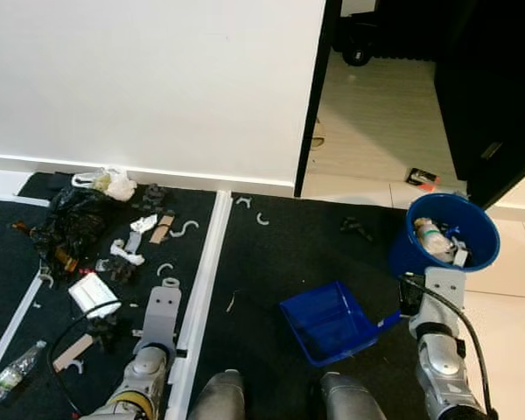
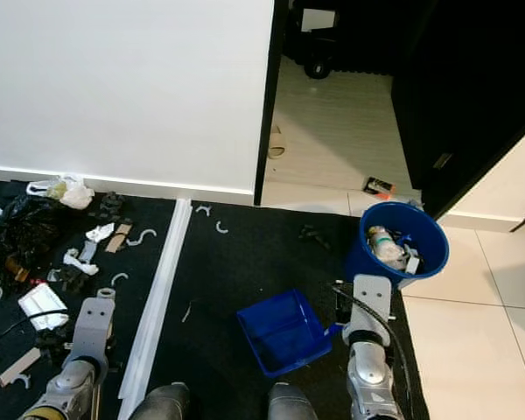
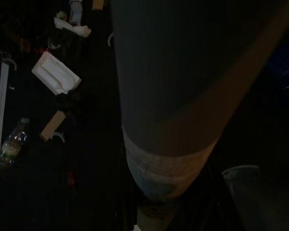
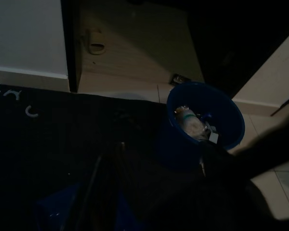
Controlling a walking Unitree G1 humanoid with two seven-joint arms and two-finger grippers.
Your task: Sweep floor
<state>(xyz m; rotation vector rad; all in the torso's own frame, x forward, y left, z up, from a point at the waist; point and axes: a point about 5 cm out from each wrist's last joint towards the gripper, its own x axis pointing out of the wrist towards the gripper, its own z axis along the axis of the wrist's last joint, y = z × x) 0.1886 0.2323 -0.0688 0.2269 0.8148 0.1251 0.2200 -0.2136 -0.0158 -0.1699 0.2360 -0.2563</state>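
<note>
The robot stands on a black floor mat [image 1: 271, 262] facing a white wall [image 1: 157, 79], with an open doorway [image 1: 376, 105] at about 1 o'clock. A blue dustpan [image 1: 328, 322] lies on the mat just ahead of the robot's feet, slightly toward 1 o'clock, its handle pointing toward the right arm. The right gripper [image 1: 411, 296] sits at the handle end of the dustpan; its fingers are hidden behind the wrist plate, so I cannot tell whether they are clamped on the handle or apart. A blue bucket [image 1: 486, 227] stands at 2 o'clock at the mat's edge, with a plastic bottle and other rubbish inside. The left gripper [image 1: 162, 308] hovers low at about 11 o'clock beside a white floor strip [image 1: 206, 262]; I cannot tell how its fingers stand, and in the left wrist view a thick grey pole [image 3: 173, 96] crosses right before the camera. Litter is scattered at 10 to 11 o'clock: a black plastic bag [image 1: 70, 219], a white plastic bag [image 1: 109, 182] against the skirting, a white foam tray [image 1: 92, 293], cardboard scraps [image 1: 70, 352], small white curved pieces [image 1: 185, 229] and a clear plastic bottle [image 1: 9, 374] at 9 o'clock
</note>
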